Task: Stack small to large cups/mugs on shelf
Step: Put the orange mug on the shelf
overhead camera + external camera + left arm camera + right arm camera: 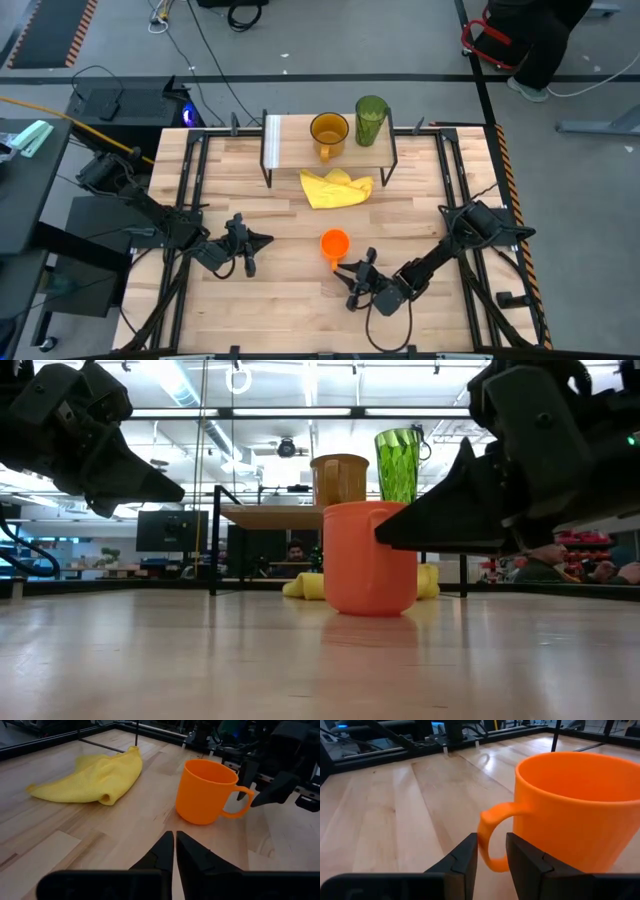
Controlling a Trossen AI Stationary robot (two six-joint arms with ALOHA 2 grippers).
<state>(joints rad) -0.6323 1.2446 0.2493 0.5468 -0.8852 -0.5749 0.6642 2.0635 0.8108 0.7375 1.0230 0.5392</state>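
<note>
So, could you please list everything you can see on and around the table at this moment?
orange mug: one, orange, upright on the tabletop in front of the cloth.
amber mug: one, amber-yellow, on the shelf, beside the tumbler.
green tumbler: one, green, on the shelf.
shelf: one, light wood top with black legs, at the table's far edge.
yellow cloth: one, yellow, crumpled in front of the shelf.
table: one, slatted light wood.
left gripper: fingers shut, left of the orange mug.
right gripper: fingers open either side of the orange mug's handle.
</note>
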